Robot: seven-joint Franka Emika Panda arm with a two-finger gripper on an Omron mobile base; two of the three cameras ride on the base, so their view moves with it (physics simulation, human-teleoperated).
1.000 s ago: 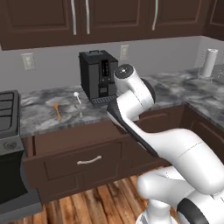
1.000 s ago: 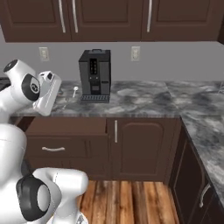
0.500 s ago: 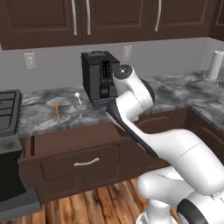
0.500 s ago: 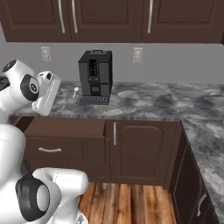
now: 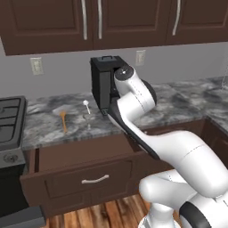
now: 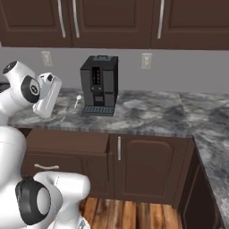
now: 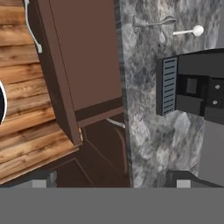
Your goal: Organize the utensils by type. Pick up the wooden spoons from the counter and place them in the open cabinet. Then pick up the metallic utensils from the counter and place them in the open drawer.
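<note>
While the jaws of the gripper (image 7: 110, 181) are spread wide with nothing between them, the hand hangs over the front edge of the counter (image 7: 146, 122) and looks down at it. One of the wooden spoons (image 5: 63, 120), an orange one, lies on the counter to the left of the black coffee machine (image 5: 104, 83), not far from the stove (image 5: 10, 119). The metallic utensils lie close to each other, just beside the coffee machine: a little white spoon (image 7: 188, 31) with a round end and a thin grey piece (image 7: 153, 22). The open drawer (image 5: 80, 164) sticks out under the counter, right below these things, and it looks bare inside from the hand view. I think the robot is between picks and is getting ready to reach for something. A wooden spoon is on the counter, so the wood part of the job does not look done yet. The cupboard doors (image 5: 89, 22) above the counter all look shut, so the wooden spoon may need a long carry off to one side. For the next move the hand has to swing left along the counter, come down over one thin handle, and turn so the jaws sit across it. The handles lie flat on the stone, so the tips must go very low before they close
</note>
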